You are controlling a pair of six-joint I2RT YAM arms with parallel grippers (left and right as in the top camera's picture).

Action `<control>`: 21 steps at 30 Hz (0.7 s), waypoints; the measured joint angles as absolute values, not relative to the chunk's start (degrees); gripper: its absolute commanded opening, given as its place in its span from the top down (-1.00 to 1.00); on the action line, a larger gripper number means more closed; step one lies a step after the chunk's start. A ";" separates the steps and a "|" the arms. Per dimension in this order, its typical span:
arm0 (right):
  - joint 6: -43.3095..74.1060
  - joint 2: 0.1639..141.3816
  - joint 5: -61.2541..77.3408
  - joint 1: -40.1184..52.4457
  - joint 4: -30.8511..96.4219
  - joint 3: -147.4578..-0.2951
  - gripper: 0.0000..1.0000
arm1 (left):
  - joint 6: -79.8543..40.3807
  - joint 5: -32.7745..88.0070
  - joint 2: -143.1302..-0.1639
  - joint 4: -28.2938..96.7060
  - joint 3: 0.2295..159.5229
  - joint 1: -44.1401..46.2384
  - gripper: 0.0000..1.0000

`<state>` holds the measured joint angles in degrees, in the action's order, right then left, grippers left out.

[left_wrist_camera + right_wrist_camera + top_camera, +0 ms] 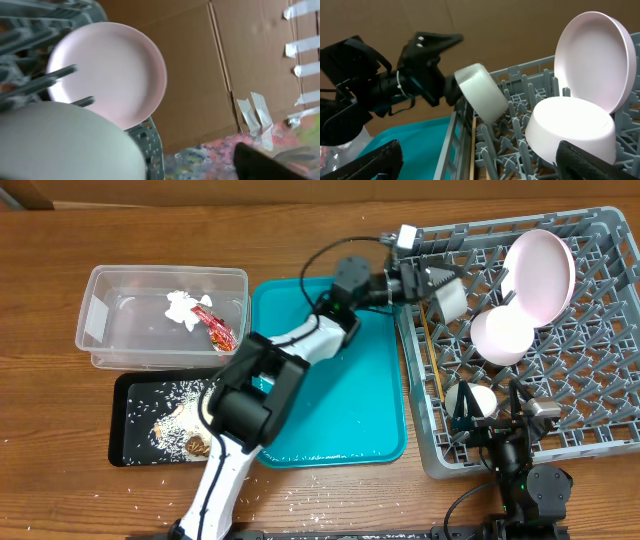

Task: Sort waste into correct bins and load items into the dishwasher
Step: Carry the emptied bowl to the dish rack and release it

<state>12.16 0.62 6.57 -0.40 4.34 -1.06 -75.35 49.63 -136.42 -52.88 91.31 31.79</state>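
My left gripper [432, 288] is opening to let go of the small pale bowl [449, 299], tilted above the left edge of the grey dish rack [600, 420]. The right wrist view shows that bowl [481, 93] at the black fingers [440, 75]. It fills the lower left of the left wrist view [60, 145]. The round pale pink plate [540, 272] stands upright in the rack, with the pinkish-white bowl [498, 336] upside down in front of it. Chopsticks [432, 355] lie along the rack's left side. My right gripper [480, 165] is open and empty low over the rack's front.
The clear tub [110, 350] at the left holds the white tissue [181, 305] and the red wrapper [216, 329]. The black tray [125, 430] in front of it holds rice scraps [185, 435]. The teal tray [340, 410] lies between the tub and the rack, under my left arm.
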 measured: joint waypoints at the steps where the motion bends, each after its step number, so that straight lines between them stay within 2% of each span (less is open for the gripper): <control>1: 12.14 0.62 6.57 -0.38 4.32 -1.06 -1.00 | -75.48 50.68 -136.42 -51.77 91.33 30.85 -1.00; 9: 12.14 0.62 6.57 -0.40 4.34 -1.06 -1.00 | -75.61 57.30 -136.42 -43.99 91.39 25.23 -0.99; 11: 12.14 0.62 6.57 -0.38 4.34 -1.06 -1.00 | -74.17 58.19 -136.29 -38.85 91.64 24.32 -1.00; 14: 12.10 0.62 6.57 -0.38 4.34 -1.06 -1.00 | -67.96 58.63 -132.88 -22.44 92.36 23.03 -1.00; 16: 12.16 0.62 6.59 -0.38 4.38 -1.06 -1.00 | -58.70 54.96 -128.29 -1.48 92.58 22.22 -1.00; 17: 12.14 0.62 6.57 -0.38 4.34 -1.06 -1.00 | -57.71 54.41 -127.81 -0.14 92.44 22.13 -1.00; 21: 12.19 0.60 6.59 -0.38 4.34 -1.06 -1.00 | -43.51 45.19 -119.61 22.85 92.42 22.04 -1.00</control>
<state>12.19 0.60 6.59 -0.38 4.34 -1.06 -43.51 45.19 -119.61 22.85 92.42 22.04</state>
